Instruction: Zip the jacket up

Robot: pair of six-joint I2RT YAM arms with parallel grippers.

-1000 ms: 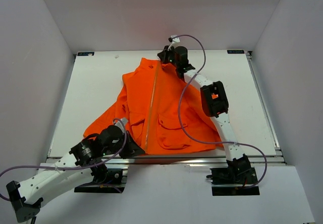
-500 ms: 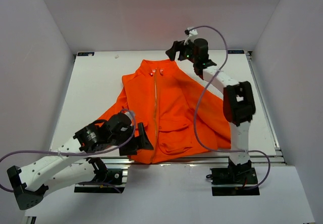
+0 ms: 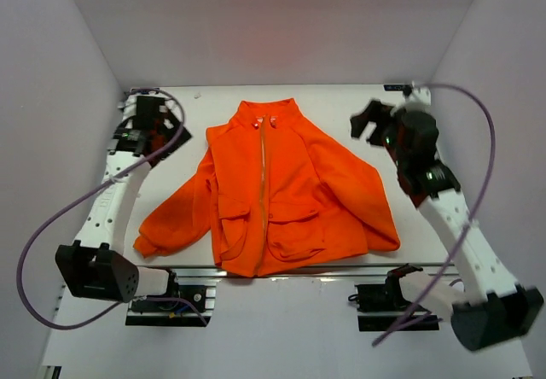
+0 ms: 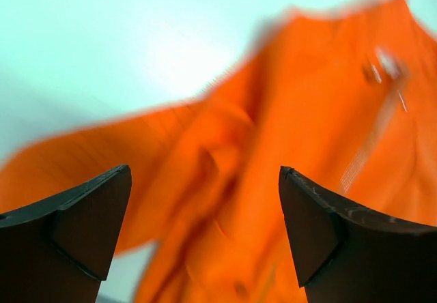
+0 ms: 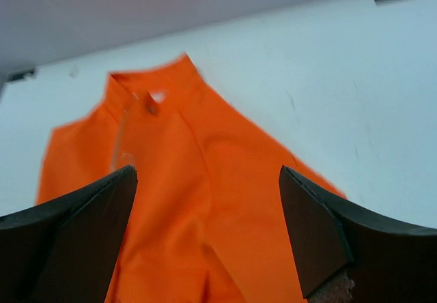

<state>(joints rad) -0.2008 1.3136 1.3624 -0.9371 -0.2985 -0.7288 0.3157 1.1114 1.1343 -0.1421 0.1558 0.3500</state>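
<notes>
The orange jacket point(image 3: 281, 191) lies flat on the white table point(image 3: 171, 174), collar point(image 3: 267, 114) at the far end and sleeves spread. Its pale zipper point(image 3: 260, 170) runs straight down the front with the two halves lying together. My left gripper point(image 3: 169, 123) hovers open over the far left of the table, apart from the jacket. In the left wrist view the left gripper point(image 4: 205, 180) has only the blurred jacket point(image 4: 287, 166) below it. My right gripper point(image 3: 368, 123) hangs open to the right of the collar. Nothing sits between the right gripper point(image 5: 208, 177) jaws in its own view; the jacket point(image 5: 191, 200) lies beneath.
White walls point(image 3: 51, 97) close in the table on three sides. A metal rail point(image 3: 341, 270) runs along the near edge, just under the jacket's hem. Purple cables point(image 3: 482, 166) loop off both arms.
Both grippers have opened and let go of the jacket. The left arm swung from the hem to the far left; the right arm drew back from the collar to the right.
</notes>
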